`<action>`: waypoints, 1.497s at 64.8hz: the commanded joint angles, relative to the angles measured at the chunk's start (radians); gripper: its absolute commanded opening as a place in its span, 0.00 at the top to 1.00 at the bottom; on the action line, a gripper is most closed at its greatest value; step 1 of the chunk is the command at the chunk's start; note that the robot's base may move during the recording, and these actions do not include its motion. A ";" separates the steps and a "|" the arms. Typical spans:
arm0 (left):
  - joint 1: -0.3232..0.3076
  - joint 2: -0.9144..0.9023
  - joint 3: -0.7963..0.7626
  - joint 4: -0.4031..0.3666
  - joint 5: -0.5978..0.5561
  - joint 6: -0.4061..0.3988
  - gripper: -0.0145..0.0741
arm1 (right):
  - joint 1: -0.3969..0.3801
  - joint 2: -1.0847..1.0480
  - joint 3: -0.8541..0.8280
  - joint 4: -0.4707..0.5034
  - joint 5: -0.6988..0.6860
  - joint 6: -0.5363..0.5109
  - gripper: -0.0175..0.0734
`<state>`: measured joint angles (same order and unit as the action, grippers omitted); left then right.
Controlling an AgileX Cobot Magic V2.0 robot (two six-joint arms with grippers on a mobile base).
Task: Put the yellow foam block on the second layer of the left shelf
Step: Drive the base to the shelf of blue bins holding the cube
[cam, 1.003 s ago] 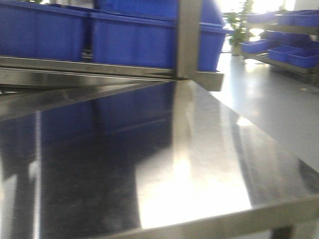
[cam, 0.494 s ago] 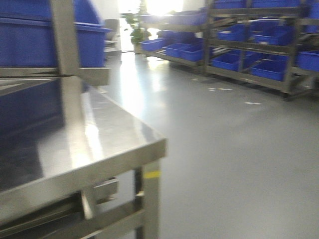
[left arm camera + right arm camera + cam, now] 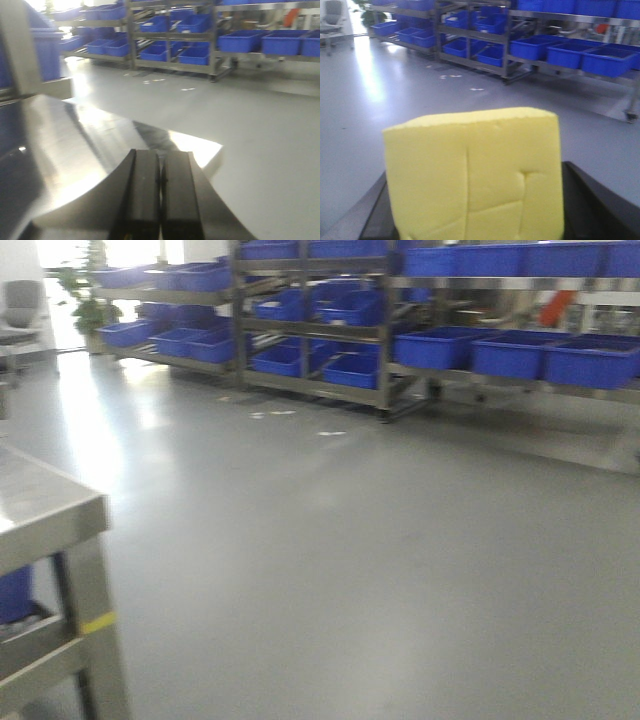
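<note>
The yellow foam block (image 3: 475,175) fills the lower middle of the right wrist view, creased with seams, held between the dark jaws of my right gripper (image 3: 475,220), above the grey floor. My left gripper (image 3: 160,195) is shut and empty, its two black fingers (image 3: 142,190) pressed together above the corner of a shiny steel table (image 3: 65,145). Neither gripper shows in the front view.
A steel table corner (image 3: 45,525) with a yellow-taped leg stands at the front view's left. Steel racks of blue bins (image 3: 330,330) line the far side across open grey floor (image 3: 350,540). A blue bin and post (image 3: 30,50) stand behind the table. A chair (image 3: 22,305) is far left.
The front view has swung right: the steel table and blue bins that filled it have slid off to the left, and the floor and far racks now fill the frame.
</note>
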<state>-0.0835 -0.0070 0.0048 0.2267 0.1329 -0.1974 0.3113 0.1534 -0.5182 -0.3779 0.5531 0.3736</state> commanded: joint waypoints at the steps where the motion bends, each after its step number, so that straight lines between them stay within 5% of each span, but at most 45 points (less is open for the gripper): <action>1: 0.000 -0.013 0.026 -0.003 -0.086 -0.004 0.68 | -0.007 0.015 -0.027 -0.031 -0.078 -0.007 0.44; 97: 0.000 -0.013 0.026 -0.003 -0.086 -0.004 0.68 | -0.007 0.016 -0.027 -0.031 -0.077 -0.007 0.44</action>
<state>-0.0835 -0.0070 0.0048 0.2267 0.1329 -0.1974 0.3088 0.1534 -0.5182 -0.3779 0.5556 0.3724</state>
